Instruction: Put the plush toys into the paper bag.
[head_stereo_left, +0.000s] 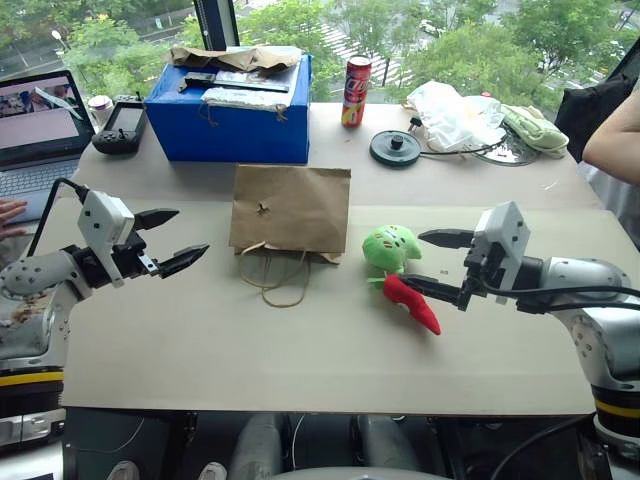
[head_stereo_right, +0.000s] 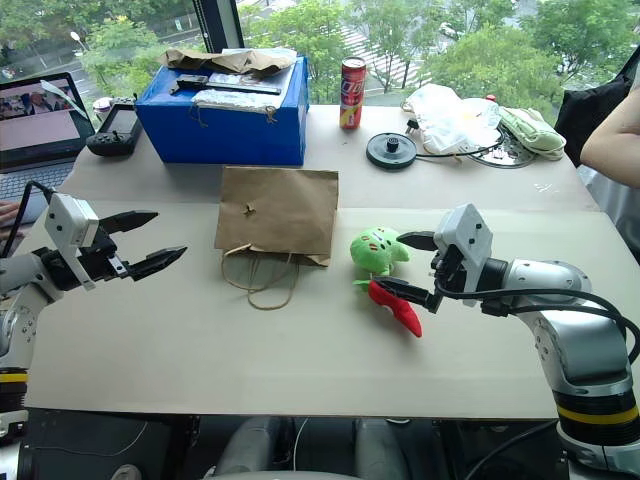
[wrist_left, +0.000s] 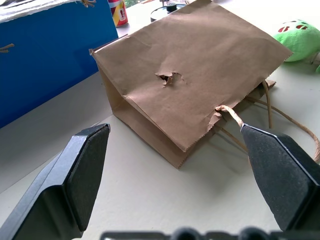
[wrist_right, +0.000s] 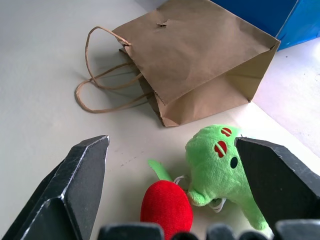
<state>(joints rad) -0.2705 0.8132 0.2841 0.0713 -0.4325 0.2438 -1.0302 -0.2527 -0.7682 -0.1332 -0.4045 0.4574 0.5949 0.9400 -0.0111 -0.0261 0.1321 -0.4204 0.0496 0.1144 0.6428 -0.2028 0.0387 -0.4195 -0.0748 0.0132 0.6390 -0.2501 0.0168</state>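
Two plush toys, one paper bag; both pincers gape empty.

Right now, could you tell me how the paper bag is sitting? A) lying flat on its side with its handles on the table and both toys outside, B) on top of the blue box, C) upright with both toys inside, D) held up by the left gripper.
A: the paper bag lies flat, its twine handles on the table, with the green plush toy and red chili plush toy beside it.
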